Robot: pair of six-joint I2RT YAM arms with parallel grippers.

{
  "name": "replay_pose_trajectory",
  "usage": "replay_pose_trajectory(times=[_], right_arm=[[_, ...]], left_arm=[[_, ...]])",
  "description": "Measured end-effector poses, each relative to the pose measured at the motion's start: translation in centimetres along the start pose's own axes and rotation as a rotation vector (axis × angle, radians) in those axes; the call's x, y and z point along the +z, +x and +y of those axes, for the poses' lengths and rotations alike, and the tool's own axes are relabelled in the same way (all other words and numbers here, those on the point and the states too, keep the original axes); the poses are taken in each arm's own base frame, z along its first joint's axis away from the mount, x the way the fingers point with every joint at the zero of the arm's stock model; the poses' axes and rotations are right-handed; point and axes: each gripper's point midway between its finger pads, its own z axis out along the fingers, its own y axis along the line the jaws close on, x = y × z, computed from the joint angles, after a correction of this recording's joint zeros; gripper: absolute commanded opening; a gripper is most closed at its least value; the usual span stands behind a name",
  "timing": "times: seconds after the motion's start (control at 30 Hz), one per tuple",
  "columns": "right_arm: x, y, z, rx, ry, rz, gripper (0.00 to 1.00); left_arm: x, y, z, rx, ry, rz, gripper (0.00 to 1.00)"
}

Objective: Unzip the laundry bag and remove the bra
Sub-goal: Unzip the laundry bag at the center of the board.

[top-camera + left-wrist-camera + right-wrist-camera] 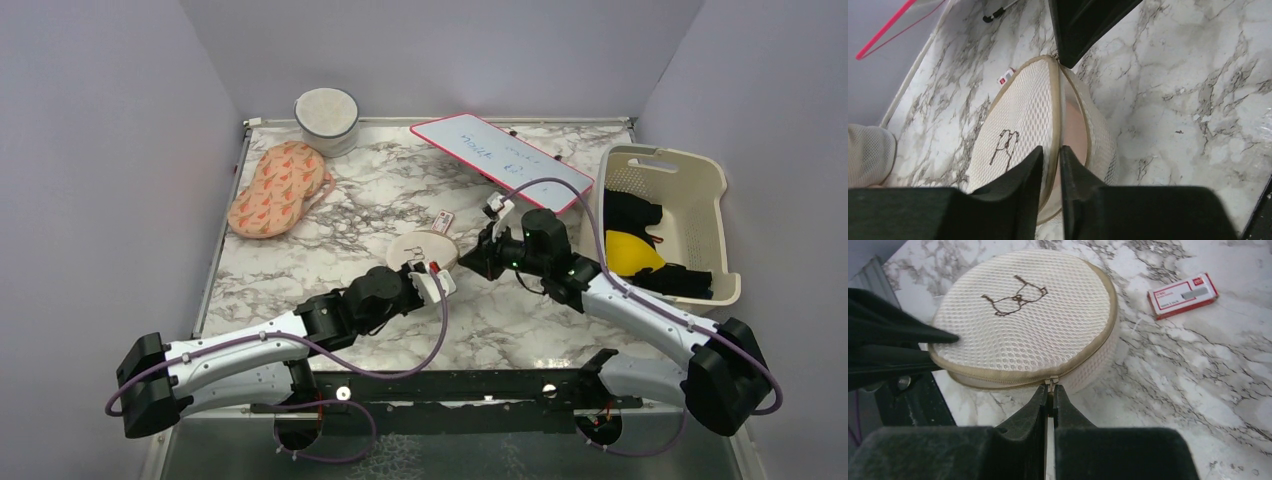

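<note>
The laundry bag is a round cream mesh pouch with a dark mark, lying mid-table. My left gripper is slightly open around the beige rim of its top face. Beside that rim the seam gapes and pale pink fabric, the bra, shows inside. My right gripper is shut on the zipper pull at the bag's right edge. In the top view the left gripper is at the bag's near side and the right gripper at its right side.
A small red-and-white box lies just beyond the bag. An orange-patterned pouch and a mesh cylinder are at the back left, and a whiteboard is at the back. A cream basket with black and yellow clothes stands at the right.
</note>
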Motion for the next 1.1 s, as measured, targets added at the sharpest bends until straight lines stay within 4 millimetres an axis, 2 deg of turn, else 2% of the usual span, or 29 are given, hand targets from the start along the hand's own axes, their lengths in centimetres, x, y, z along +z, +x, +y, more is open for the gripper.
replay_pose_trajectory(times=[0.1, 0.17, 0.27, 0.47, 0.6, 0.67, 0.8, 0.9, 1.1], right_arm=[[-0.4, -0.5, 1.6, -0.014, -0.052, -0.02, 0.01], [-0.6, -0.4, 2.4, -0.009, -0.081, -0.027, 0.01], [-0.6, 0.3, 3.2, 0.017, -0.12, -0.02, 0.01], [-0.1, 1.1, 5.2, 0.039, -0.179, 0.0, 0.01], [0.2, 1.6, 7.2, 0.032, -0.228, 0.017, 0.01], [0.3, 2.0, 8.0, 0.026, -0.247, 0.028, 0.01], [0.6, 2.3, 8.3, 0.025, -0.243, 0.039, 0.01], [0.8, 2.1, 7.9, 0.032, -0.215, 0.031, 0.01], [1.1, 1.7, 6.7, 0.049, -0.139, 0.01, 0.01]], left_arm=[[0.4, 1.0, -0.1, 0.01, -0.007, 0.041, 0.36], [0.7, 1.7, -0.3, 0.017, -0.003, 0.072, 0.4], [0.9, 2.3, -0.5, 0.022, -0.001, 0.098, 0.41], [0.7, 1.9, -0.3, 0.018, -0.013, 0.085, 0.4], [0.6, 1.7, -0.2, 0.015, -0.016, 0.076, 0.34], [0.6, 1.7, -0.2, 0.015, -0.016, 0.076, 0.26], [0.6, 1.7, -0.3, 0.016, -0.013, 0.075, 0.09], [0.6, 1.6, -0.4, 0.019, -0.008, 0.073, 0.0], [0.2, 1.1, -0.2, 0.017, -0.013, 0.052, 0.0]])
